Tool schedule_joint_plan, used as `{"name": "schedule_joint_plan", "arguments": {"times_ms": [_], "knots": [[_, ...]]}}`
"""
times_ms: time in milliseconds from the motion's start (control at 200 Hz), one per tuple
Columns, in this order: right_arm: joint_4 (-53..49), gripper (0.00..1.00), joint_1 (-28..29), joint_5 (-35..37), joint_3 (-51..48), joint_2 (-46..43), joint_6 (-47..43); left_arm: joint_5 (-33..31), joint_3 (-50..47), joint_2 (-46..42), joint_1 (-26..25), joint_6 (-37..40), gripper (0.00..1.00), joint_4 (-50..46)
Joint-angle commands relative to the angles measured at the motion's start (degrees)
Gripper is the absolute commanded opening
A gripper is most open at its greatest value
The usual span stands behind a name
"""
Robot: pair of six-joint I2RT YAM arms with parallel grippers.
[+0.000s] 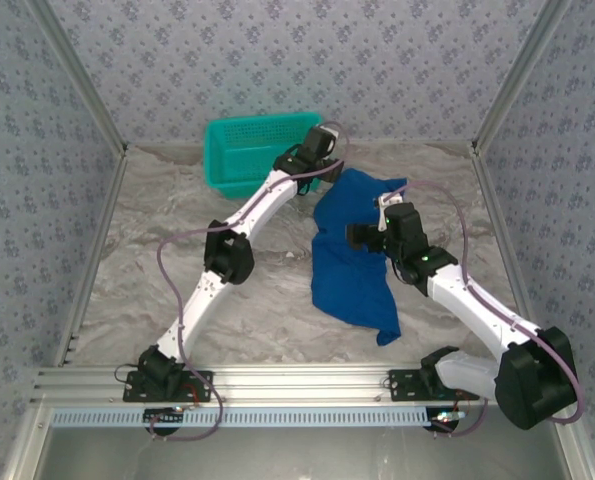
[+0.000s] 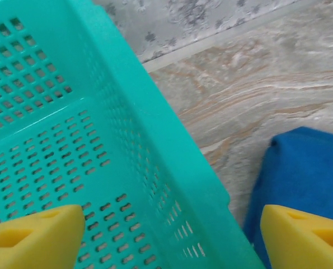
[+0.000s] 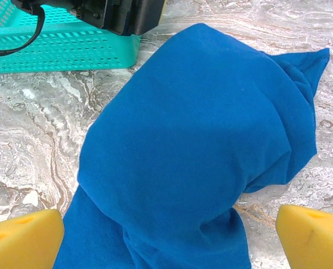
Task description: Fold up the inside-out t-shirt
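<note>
The inside-out t-shirt (image 1: 352,265) lies crumpled in a long blue heap on the marbled table, right of centre. My right gripper (image 1: 363,236) hovers over its middle. In the right wrist view the shirt (image 3: 194,140) bulges up between wide-apart yellow fingertips (image 3: 23,238), so that gripper (image 3: 169,238) is open and holds nothing. My left gripper (image 1: 317,150) is at the shirt's far end beside the basket. It is open (image 2: 172,241), with one fingertip (image 2: 32,238) over the basket's inside and the other above the shirt's edge (image 2: 306,168).
A teal mesh basket (image 1: 242,150) stands at the back of the table, its right wall (image 2: 155,140) under my left gripper. Patterned walls close in the back and sides. Bare marbled table (image 1: 147,250) spreads to the left and front.
</note>
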Motion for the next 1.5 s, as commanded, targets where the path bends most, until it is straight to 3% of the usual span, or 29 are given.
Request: {"name": "schedule_joint_plan", "arguments": {"times_ms": [0,130,245,480,550,640,819,919,1109,1174,1289,1389,1494], "knots": [[-0.43,0.99,-0.05,-0.39,-0.73,-1.12,1.81,-4.68,1.51,-0.86,2.26,-1.47,0.76,-1.89],[0.46,0.99,0.4,-1.49,-0.4,-0.27,2.43,-5.6,0.15,-3.59,6.11,-5.32,0.69,-8.78],[0.01,0.99,0.92,-1.62,0.49,1.06,2.29,-6.59,-7.54,-8.28,9.93,-6.09,0.68,-10.06],[-5.74,0.99,0.35,4.47,1.51,2.3,1.76,-6.15,-35.37,-24.92,19.98,-6.88,0.68,2.62],[-8.07,0.99,-1.22,5.25,1.85,3.55,3.06,-5.51,-39.04,-28.21,22.75,-6.78,0.7,3.35],[-8.16,0.97,-4.78,2.41,2.3,6.07,5.11,0.63,-42.38,-32.37,23.86,-7.34,0.78,4.46],[1.28,0.87,-18.39,-14.55,6.32,16.68,13.17,19.09,-44.84,-37.39,17.78,-10.03,0.83,6.78],[-4.02,0.84,-18.11,-12.04,14.06,25.27,10.38,27.3,-53.97,-41.31,12.44,-11.99,0.82,11.98],[-4.17,0.72,-18.43,-17.1,17.41,33.31,12.64,36.6,-79.71,-49.92,4.75,-16.68,0.81,26.07],[-7.29,0.71,-16.14,-16.73,16.62,31.05,11.89,37.89,-87.11,-53.2,2.63,-16.6,0.8,27.99],[-17.39,0.79,-10.1,-5.21,9.02,16.26,9.58,39.61,-97.69,-58.45,-0.78,-16.24,0.81,31.39],[-24.63,0.8,-8.61,-7.26,1.38,4.94,14.17,38.61,-97.89,-56.61,-3.11,-17.34,0.8,30.86],[-31.33,0.76,-3.95,-7.67,-3.53,0.63,18.94,38.99,-96.82,-54.78,-4.84,-18.05,0.77,30.68]]}}
